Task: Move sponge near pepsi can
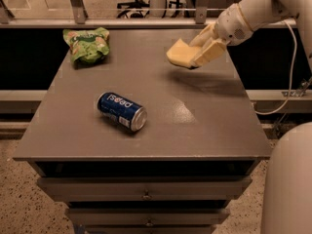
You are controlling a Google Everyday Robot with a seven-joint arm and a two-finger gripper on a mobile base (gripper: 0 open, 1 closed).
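Note:
The blue pepsi can (pixel 122 111) lies on its side on the grey table, left of the middle, silver top pointing front right. My gripper (pixel 201 50) reaches in from the upper right and is shut on the pale yellow sponge (pixel 178 54). It holds the sponge in the air above the table's right rear part, with a shadow below it. The sponge is well to the right of and behind the can.
A green snack bag (pixel 87 44) lies at the table's (pixel 195 130) back left corner. The table has drawers in front. A white robot body (pixel 290 179) stands at the lower right, and a cable (pixel 292 57) hangs at the right.

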